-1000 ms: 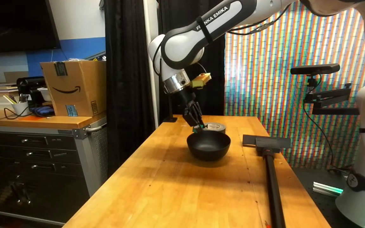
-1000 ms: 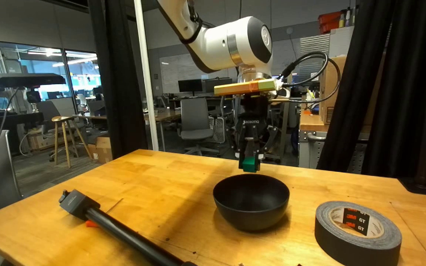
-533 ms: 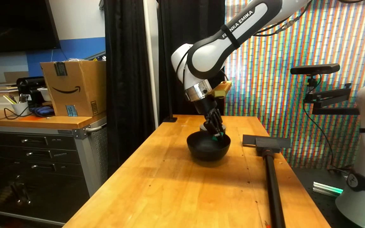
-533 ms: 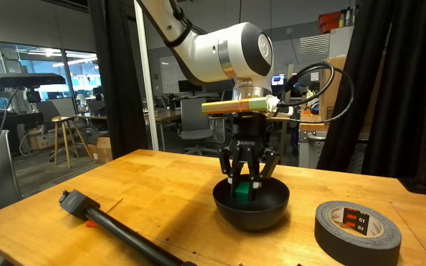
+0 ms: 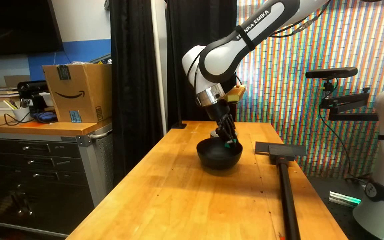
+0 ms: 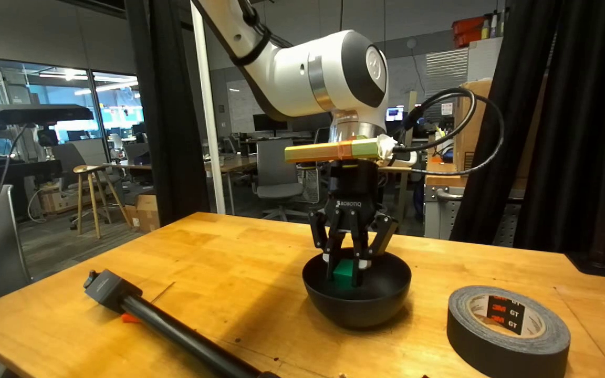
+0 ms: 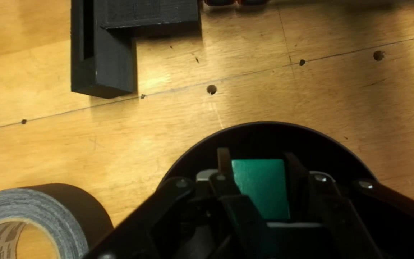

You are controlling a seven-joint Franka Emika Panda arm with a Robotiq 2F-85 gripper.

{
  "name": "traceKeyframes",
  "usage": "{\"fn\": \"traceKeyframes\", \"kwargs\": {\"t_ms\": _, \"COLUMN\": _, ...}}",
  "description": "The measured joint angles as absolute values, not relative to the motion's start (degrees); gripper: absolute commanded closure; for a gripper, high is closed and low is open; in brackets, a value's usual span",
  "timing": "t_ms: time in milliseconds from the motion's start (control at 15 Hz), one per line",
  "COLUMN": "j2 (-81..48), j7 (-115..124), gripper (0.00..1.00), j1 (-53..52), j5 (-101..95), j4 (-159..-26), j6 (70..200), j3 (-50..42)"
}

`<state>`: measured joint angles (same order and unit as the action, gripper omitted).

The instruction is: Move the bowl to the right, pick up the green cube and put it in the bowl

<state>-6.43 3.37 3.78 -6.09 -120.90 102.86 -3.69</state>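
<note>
Releasing is judged next: the green cube (image 7: 262, 189) is pinched by the gripper (image 7: 258, 159), fingers narrowed to its width, and held inside the dark bowl (image 6: 356, 314), likely for a short drop; bottom contact can't be told. Wrist view: tape roll (image 7: 49, 211) is seen at nine o'clock of bowl, black L-shaped block (image 7: 115, 50) at eleven.

Tape (image 6: 507, 353) and a pole (image 6: 187, 337) lie apart on the table (image 6: 218, 252), a box (image 5: 75, 96) sits on a cabinet (image 5: 5, 157) near a curtain (image 5: 132, 83), and a stool (image 6: 87, 169) and a chair (image 6: 279, 169) stand in the background.
</note>
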Motion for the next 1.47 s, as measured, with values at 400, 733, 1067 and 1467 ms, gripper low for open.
{"fn": "traceKeyframes", "kwargs": {"t_ms": 400, "j2": -6.4, "j7": 3.4, "gripper": 0.61, "j1": 3.8, "j5": -6.1, "j4": -120.9, "j6": 102.9, "j3": -3.7}}
{"fn": "traceKeyframes", "kwargs": {"t_ms": 733, "j2": -6.4, "j7": 3.4, "gripper": 0.61, "j1": 3.8, "j5": -6.1, "j4": -120.9, "j6": 102.9, "j3": -3.7}}
{"fn": "traceKeyframes", "kwargs": {"t_ms": 1067, "j2": -6.4, "j7": 3.4, "gripper": 0.34, "j1": 3.8, "j5": -6.1, "j4": -120.9, "j6": 102.9, "j3": -3.7}}
{"fn": "traceKeyframes", "kwargs": {"t_ms": 1467, "j2": -7.3, "j7": 3.4, "gripper": 0.15, "j1": 3.8, "j5": -6.1, "j4": -120.9, "j6": 102.9, "j3": -3.7}}
